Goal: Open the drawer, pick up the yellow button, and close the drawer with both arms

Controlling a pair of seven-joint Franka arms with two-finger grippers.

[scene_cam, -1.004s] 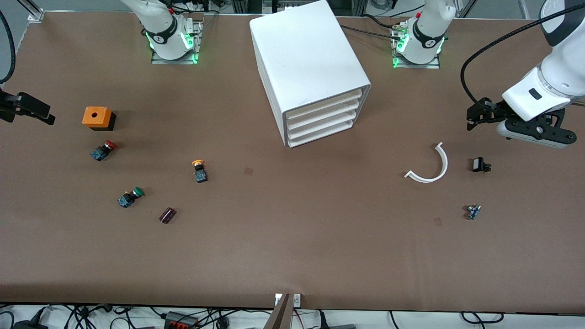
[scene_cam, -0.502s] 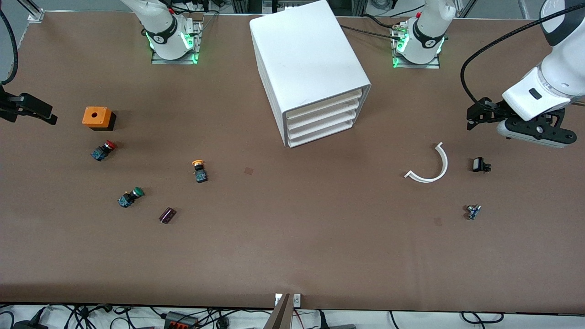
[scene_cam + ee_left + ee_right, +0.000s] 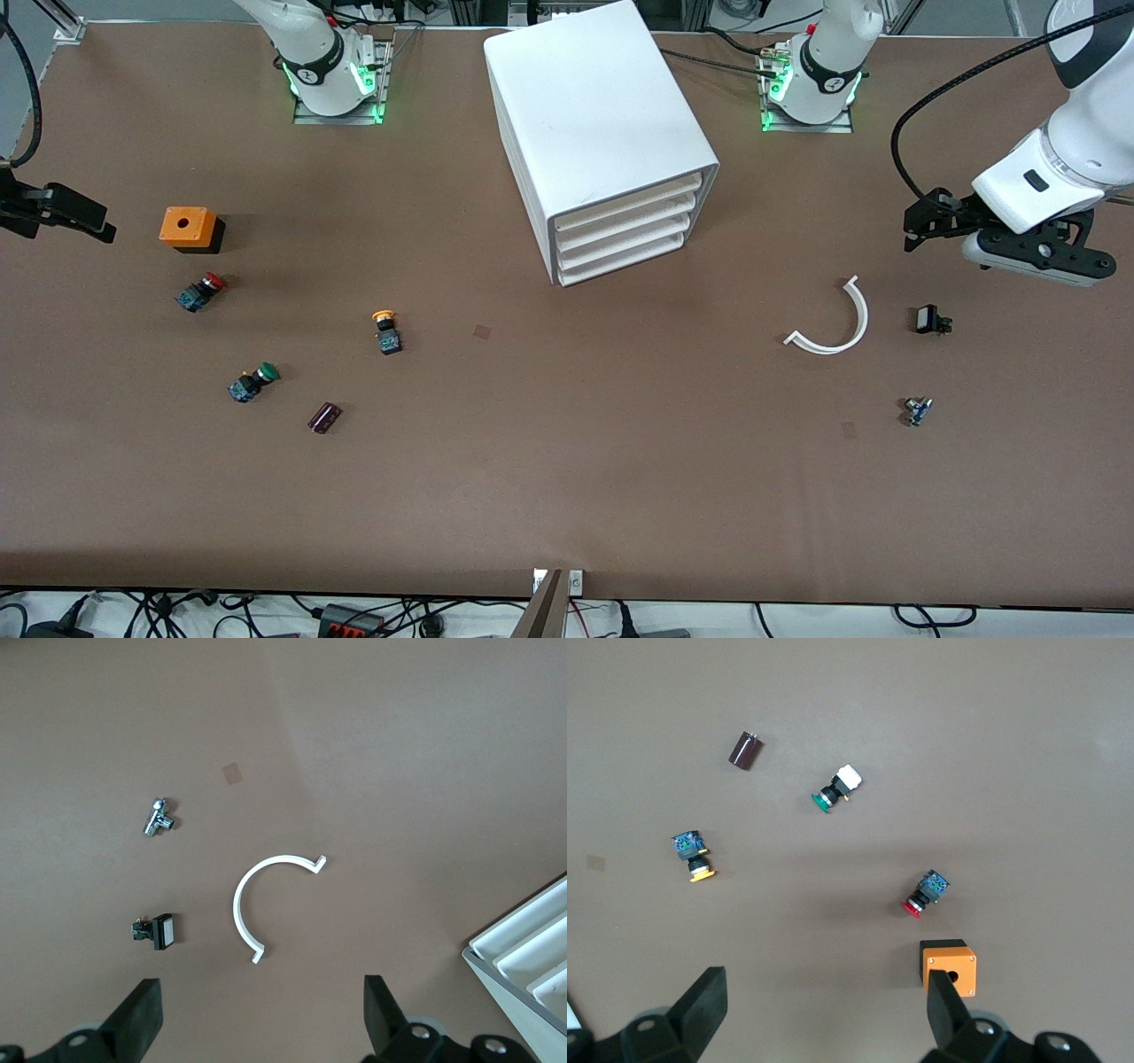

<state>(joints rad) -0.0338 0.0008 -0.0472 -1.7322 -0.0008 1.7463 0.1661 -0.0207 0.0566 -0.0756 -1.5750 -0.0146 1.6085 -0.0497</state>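
The small button with the round orange-yellow cap and black-and-blue body [image 3: 386, 330] [image 3: 693, 856] lies on its side on the brown table [image 3: 567, 478], toward the right arm's end and about midway between the near and far edges. Nothing touches it. Near it lie a green-capped button [image 3: 251, 382], a red-capped button [image 3: 198, 291], a dark purple little cylinder [image 3: 324, 417] and an orange box with a hole on top [image 3: 188, 227].

The white drawer cabinet [image 3: 602, 133] stands by the far edge, in the middle. All four of its drawers [image 3: 625, 232] are pushed in.

The right gripper [image 3: 58, 215] [image 3: 824, 1014] hangs over the table's edge at the right arm's end, with its fingers spread wide and holding nothing.

The left gripper [image 3: 930, 221] [image 3: 261, 1019] hangs over the left arm's end, fingers spread wide and holding nothing too. Near it lie a white curved plastic strip [image 3: 837, 321], a small black part [image 3: 930, 320] and a small silver metal part [image 3: 917, 411].
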